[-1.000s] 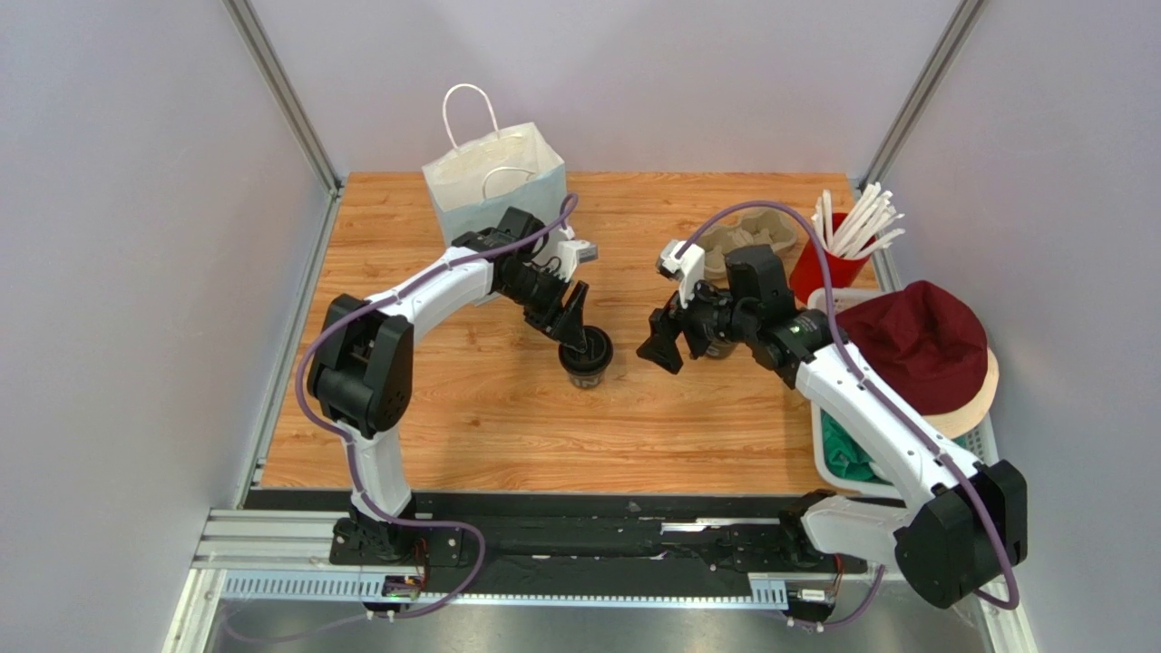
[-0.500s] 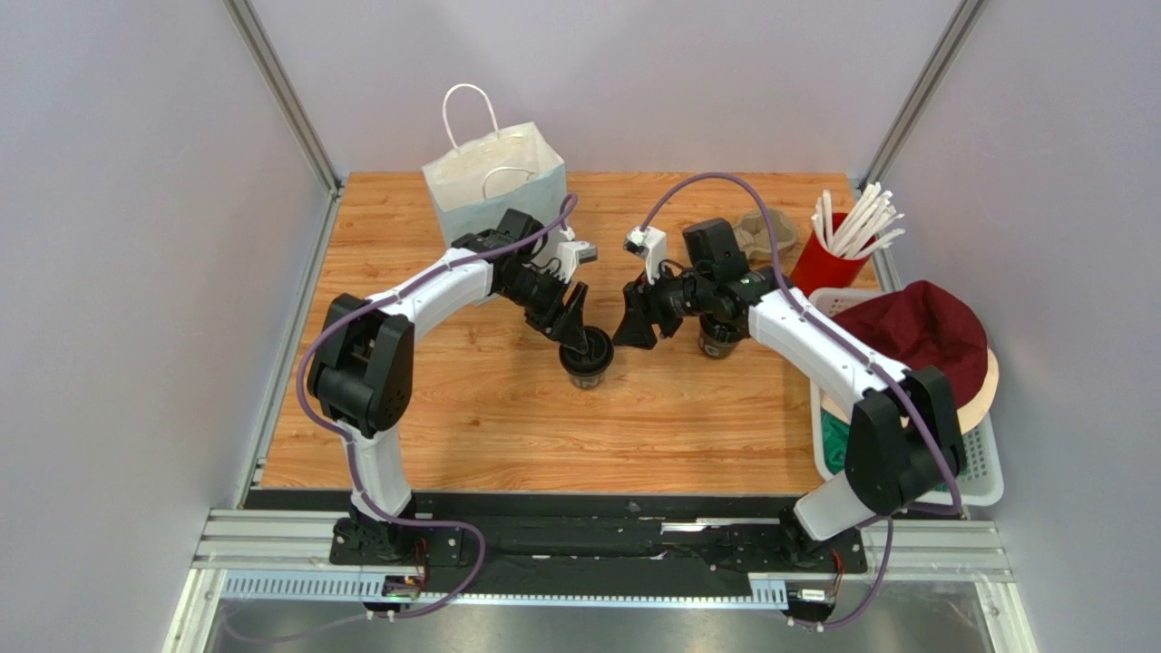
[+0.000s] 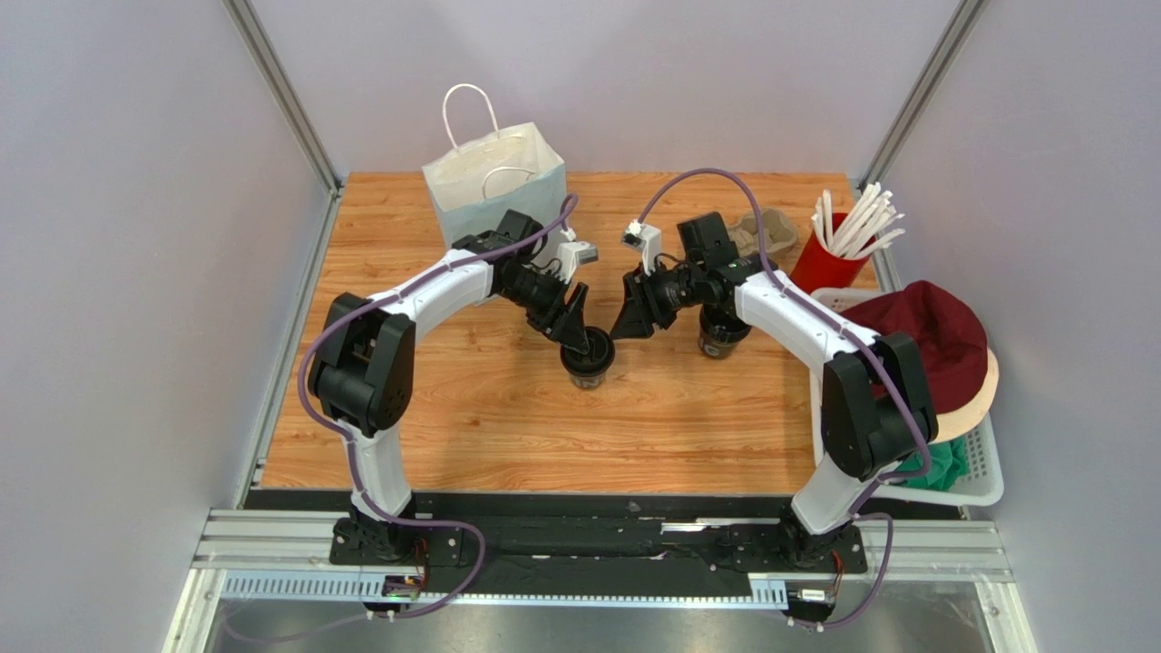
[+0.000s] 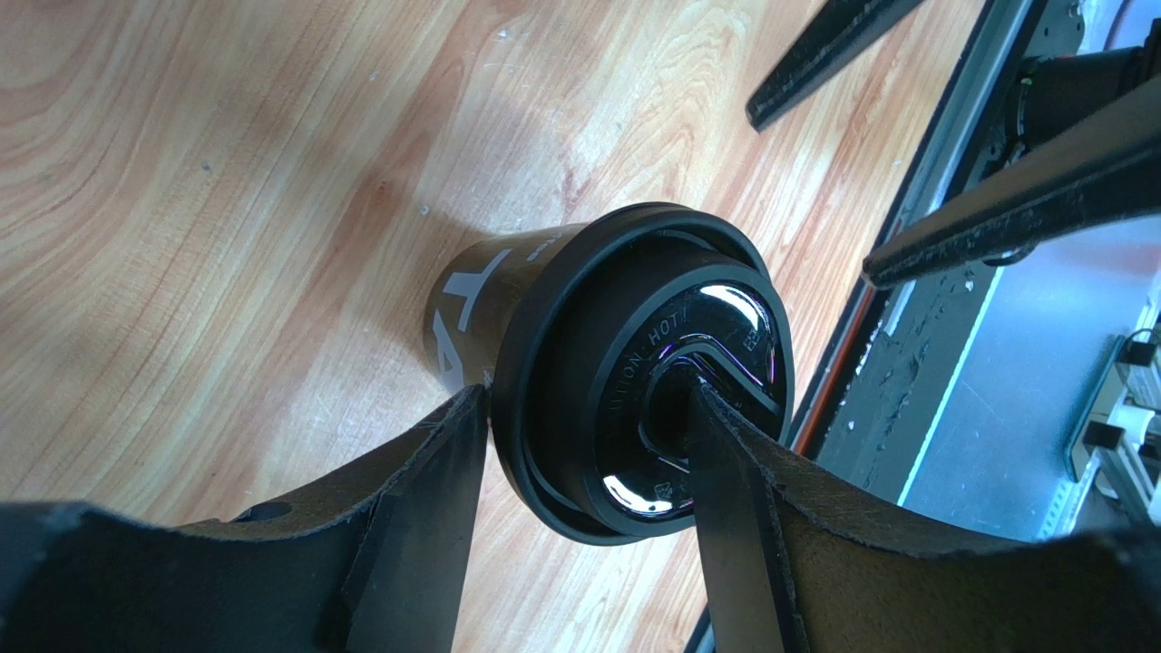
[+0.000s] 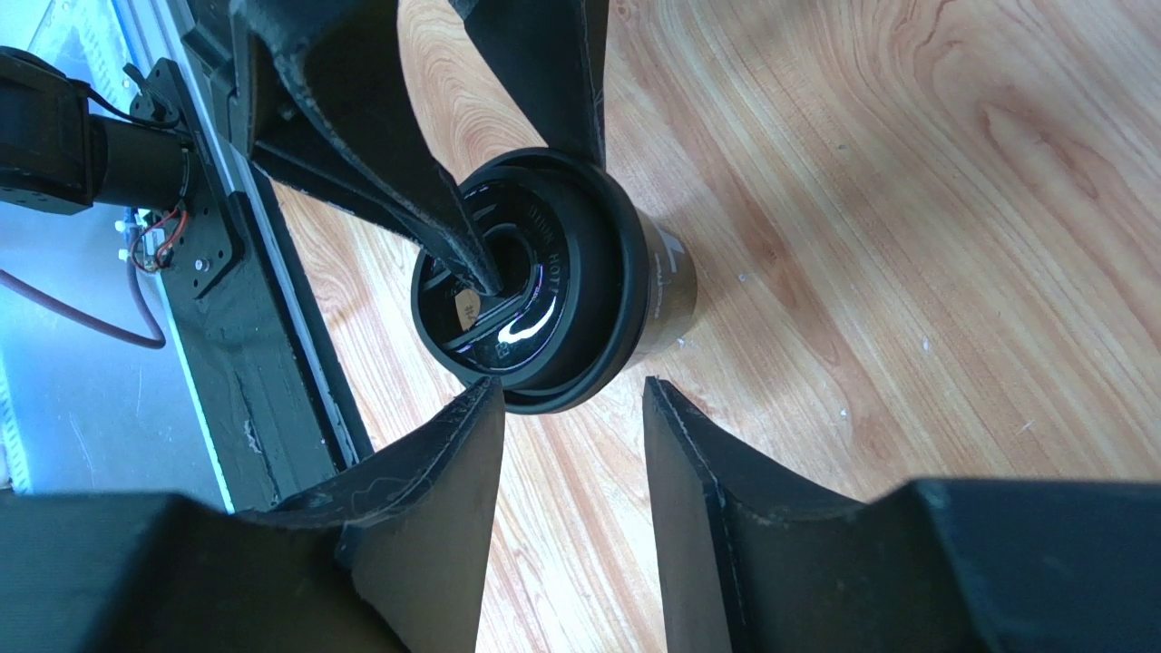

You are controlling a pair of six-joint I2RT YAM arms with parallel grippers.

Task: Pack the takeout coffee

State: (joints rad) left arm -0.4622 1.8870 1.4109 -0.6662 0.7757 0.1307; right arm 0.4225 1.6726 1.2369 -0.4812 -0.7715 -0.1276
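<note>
The takeout coffee, a small black cup with a black lid (image 3: 589, 362), stands upright on the wooden table near its middle. My left gripper (image 3: 578, 332) is part open over the lid's rim: in the left wrist view (image 4: 586, 397) one finger is outside the rim and the other rests on the lid top of the cup (image 4: 613, 327). My right gripper (image 3: 626, 324) is open just right of the cup. In the right wrist view (image 5: 566, 408) its tips sit just short of the cup (image 5: 600, 293), apart from it. The left fingers (image 5: 395, 163) show there on the lid.
A white paper bag (image 3: 493, 180) stands open at the back left. A second black cup (image 3: 720, 335) stands under my right arm. A brown pulp carrier (image 3: 766, 231) and a red cup of straws (image 3: 829, 259) are at the back right. A white basket (image 3: 984, 476) holds a maroon hat.
My right arm has swung left across the table, and its open gripper has come up close to the cup. My left gripper and the cup have not moved.
</note>
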